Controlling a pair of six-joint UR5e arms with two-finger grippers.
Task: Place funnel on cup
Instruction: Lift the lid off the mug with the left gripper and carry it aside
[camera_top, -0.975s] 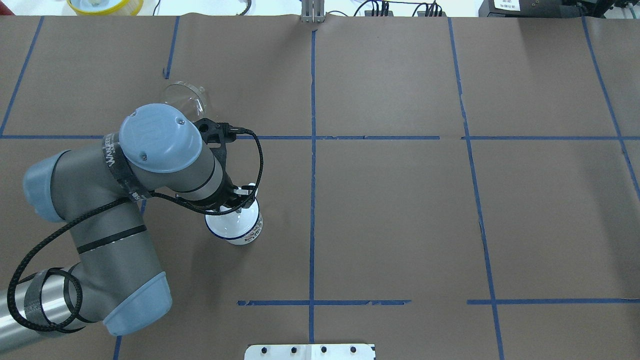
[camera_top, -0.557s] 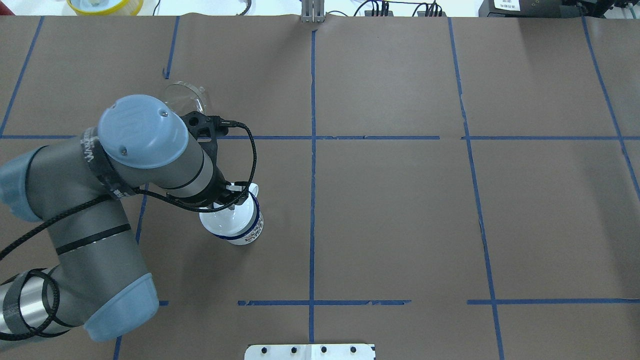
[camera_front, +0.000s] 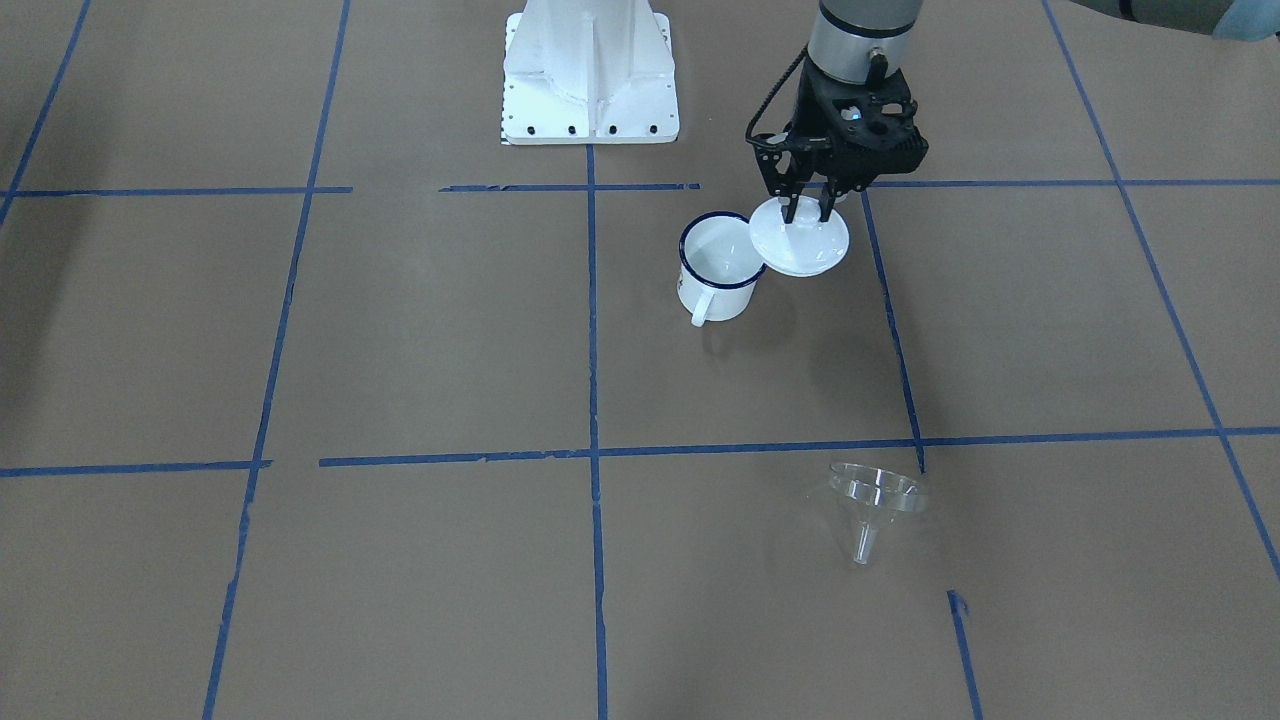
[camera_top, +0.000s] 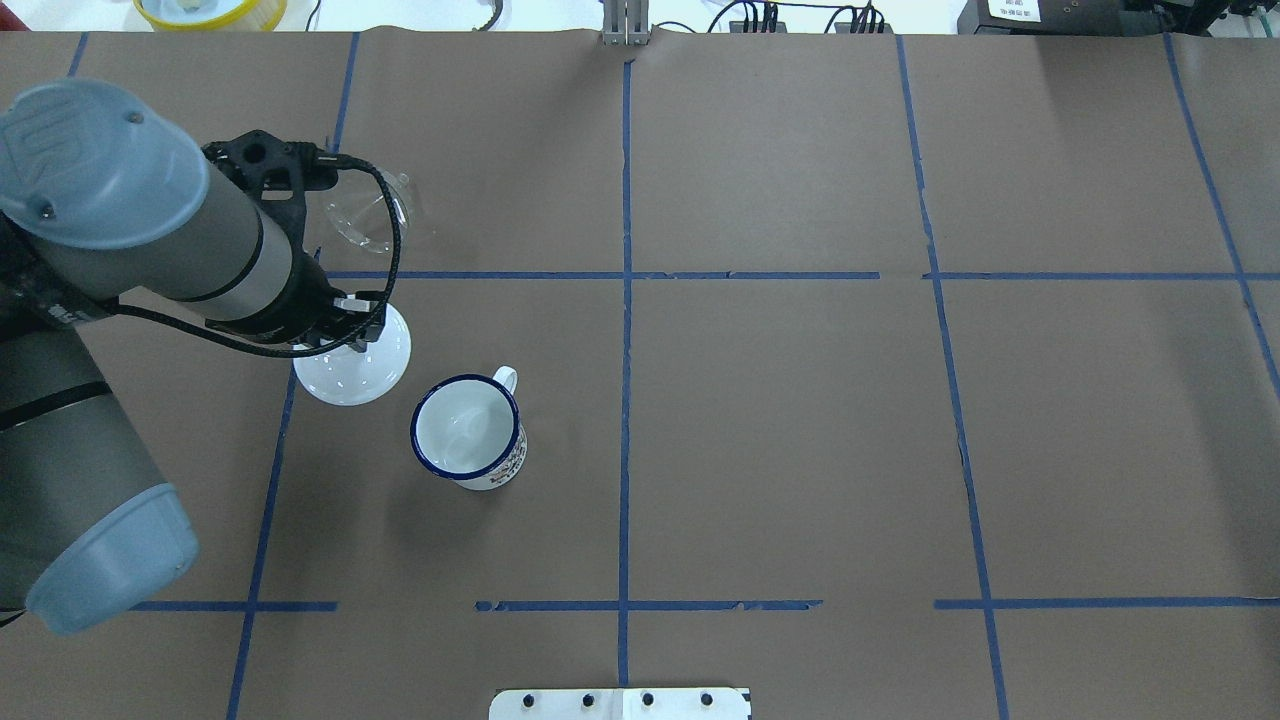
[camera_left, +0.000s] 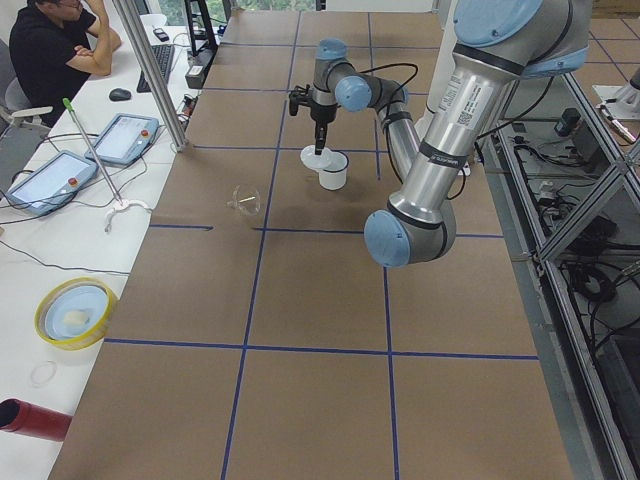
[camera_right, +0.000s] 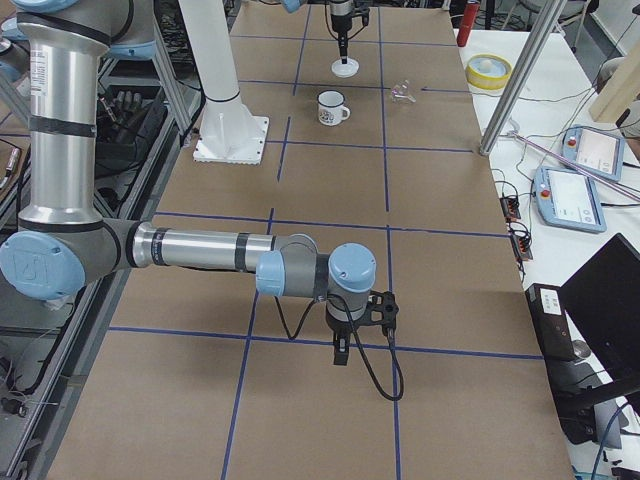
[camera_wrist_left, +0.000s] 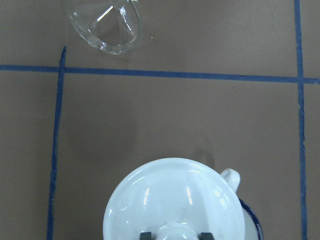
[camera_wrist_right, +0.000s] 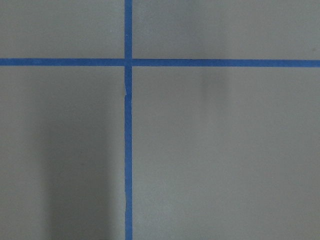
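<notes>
The cup (camera_top: 468, 430), a white mug with a dark blue rim, stands open on the brown table; it also shows in the front view (camera_front: 718, 262). The clear funnel (camera_top: 370, 210) lies on its side beyond it, and shows in the front view (camera_front: 872, 500) and the left wrist view (camera_wrist_left: 105, 25). My left gripper (camera_top: 355, 335) is shut on the knob of a round white lid (camera_top: 352, 360) and holds it in the air beside the cup, on the funnel's side. My right gripper (camera_right: 340, 350) hangs far off over bare table; I cannot tell whether it is open.
A white base plate (camera_front: 588, 75) stands at the robot's side of the table. Blue tape lines (camera_top: 625, 300) divide the brown surface. A yellow bowl (camera_top: 210, 10) sits beyond the far edge.
The left gripper has lifted the lid off the cup and carried it left and farther away. The cup's mouth now shows uncovered. The funnel has not moved.
</notes>
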